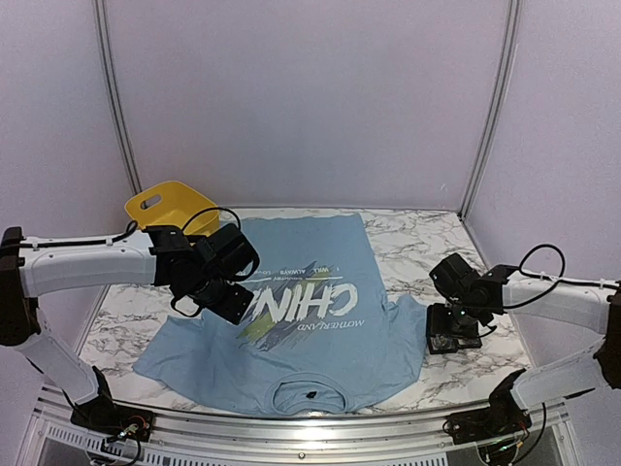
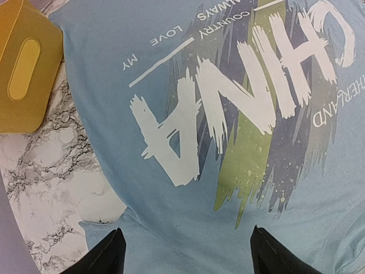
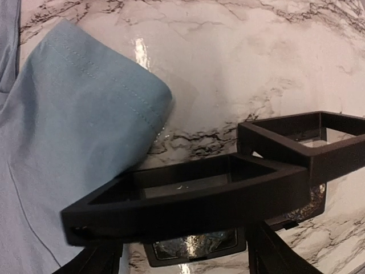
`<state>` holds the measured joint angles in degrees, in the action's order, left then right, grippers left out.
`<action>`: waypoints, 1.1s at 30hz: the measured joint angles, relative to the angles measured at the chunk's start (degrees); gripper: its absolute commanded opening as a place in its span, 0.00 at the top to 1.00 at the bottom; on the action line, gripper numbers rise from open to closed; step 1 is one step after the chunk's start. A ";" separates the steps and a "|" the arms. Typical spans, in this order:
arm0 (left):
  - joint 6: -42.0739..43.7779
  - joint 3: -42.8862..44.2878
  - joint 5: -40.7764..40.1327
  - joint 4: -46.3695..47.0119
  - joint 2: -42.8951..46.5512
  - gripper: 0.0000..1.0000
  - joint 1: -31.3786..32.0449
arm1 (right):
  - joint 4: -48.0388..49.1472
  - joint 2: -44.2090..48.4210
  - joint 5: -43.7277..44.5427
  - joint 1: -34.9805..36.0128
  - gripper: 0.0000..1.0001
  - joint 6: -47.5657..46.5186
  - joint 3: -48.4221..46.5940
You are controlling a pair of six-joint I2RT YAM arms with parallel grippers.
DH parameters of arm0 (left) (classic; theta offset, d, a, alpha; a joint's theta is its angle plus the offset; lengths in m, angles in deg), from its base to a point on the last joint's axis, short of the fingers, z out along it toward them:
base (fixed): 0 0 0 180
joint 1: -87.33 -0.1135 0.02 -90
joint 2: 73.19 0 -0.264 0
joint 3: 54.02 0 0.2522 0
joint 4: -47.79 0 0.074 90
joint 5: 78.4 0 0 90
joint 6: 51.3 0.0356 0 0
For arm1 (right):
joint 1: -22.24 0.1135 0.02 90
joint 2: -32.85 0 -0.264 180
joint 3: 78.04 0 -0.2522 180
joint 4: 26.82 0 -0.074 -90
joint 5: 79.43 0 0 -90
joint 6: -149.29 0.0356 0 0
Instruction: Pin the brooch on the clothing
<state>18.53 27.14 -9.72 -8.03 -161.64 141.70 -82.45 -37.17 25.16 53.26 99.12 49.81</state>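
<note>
- Light blue T-shirt (image 1: 369, 359) with white "CHINA" print lies flat on the marble tabletop (image 1: 417, 243); its lettering sits under the left gripper (image 2: 185, 260), jaws apart, empty.
- Right gripper (image 3: 182, 260): jaws apart; only its wrist view resolves a black open-framed piece (image 3: 188, 194) just ahead, sleeve (image 3: 85, 125) leftward.
- Only overhead: a small dark item (image 1: 310, 395) at the collar.

marble table (image 1: 408, 243), blue t-shirt (image 1: 291, 340), yellow bin (image 1: 170, 206)
</note>
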 measured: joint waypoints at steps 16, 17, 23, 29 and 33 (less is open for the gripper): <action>1.22 -2.01 0.28 0.87 0.02 0.21 -0.33 | 8.63 -1.07 -5.33 -3.65 0.40 -2.49 5.88; 1.31 -2.03 0.31 0.94 0.02 0.21 -0.33 | 8.74 -1.09 -5.33 -3.65 0.40 -2.56 5.90; 1.42 -2.01 0.33 1.36 0.02 0.21 -0.59 | 9.14 -1.38 -5.40 -3.65 0.44 -2.78 6.01; 1.66 -2.01 0.31 1.53 0.02 0.21 -0.72 | 10.56 -1.38 -6.16 -3.67 0.64 -3.61 6.25; 1.86 -2.01 0.33 1.51 0.02 0.21 -0.83 | 10.88 -1.31 -6.40 -3.67 0.68 -3.65 6.34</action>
<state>20.39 25.13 -9.39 -6.52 -161.62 140.86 -71.57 -38.48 18.75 49.59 95.47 56.14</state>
